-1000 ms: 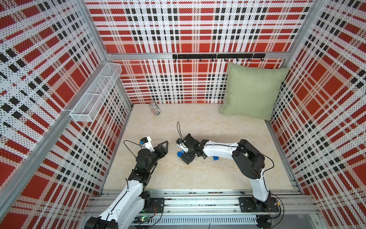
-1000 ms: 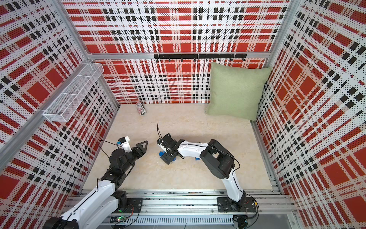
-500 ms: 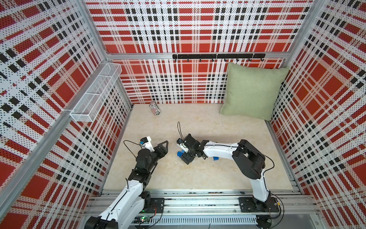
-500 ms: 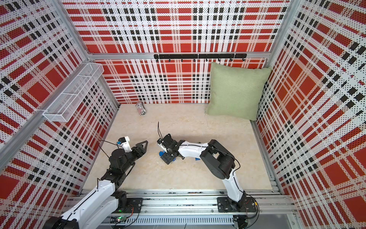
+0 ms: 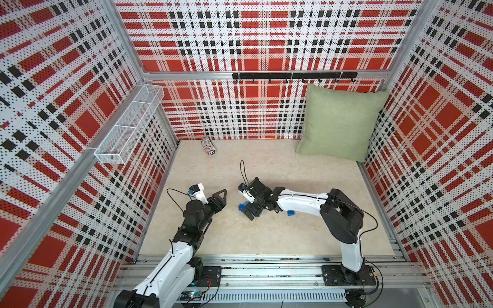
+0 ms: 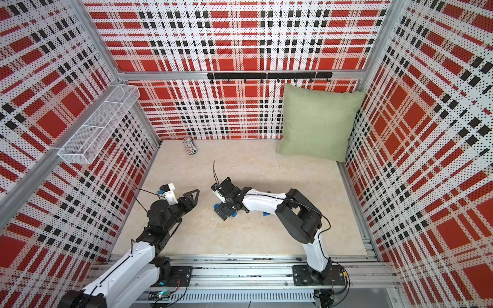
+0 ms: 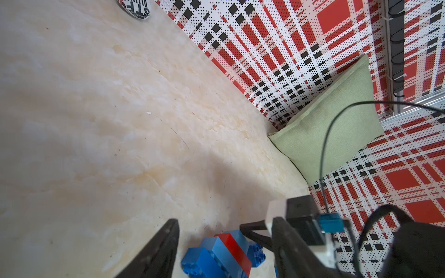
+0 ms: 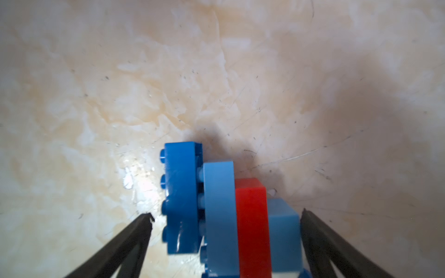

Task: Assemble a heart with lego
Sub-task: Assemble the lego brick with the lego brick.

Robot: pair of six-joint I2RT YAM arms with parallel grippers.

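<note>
1. The table [image 5: 266,234] is beige with a marble pattern, and plaid walls close it on three sides.
2. A green pillow [image 5: 341,122] leans in the far right corner.
3. A white wire basket [image 5: 130,125] hangs on the left wall, above the table.
4. The right arm [image 5: 301,204] reaches low across the table toward the left. The left arm [image 5: 184,250] comes up from the front rail and points to the right.
5. The right pincer [image 8: 225,214] is spread wide around the heart. In the right wrist view a clear gap shows between one finger [image 8: 134,231] and the dark blue brick. The other finger lies just beside the light blue end, and I cannot tell if it touches. It does not clamp the heart.
6. The left pincer [image 5: 223,199] stands about half spread and has nothing in it. It is near the heart but apart from it.
7. The heart [image 7: 224,255] is near the middle of the table, between the right pincer's fingers. It shows dark blue, light blue, red and light blue layers side by side, with its studs turned sideways. It seems to rest on the table.
8. A striped can [image 5: 209,146] lies on its side near the back wall.
9. One blue brick [image 5: 290,212] lies on the table beside the right arm.
</note>
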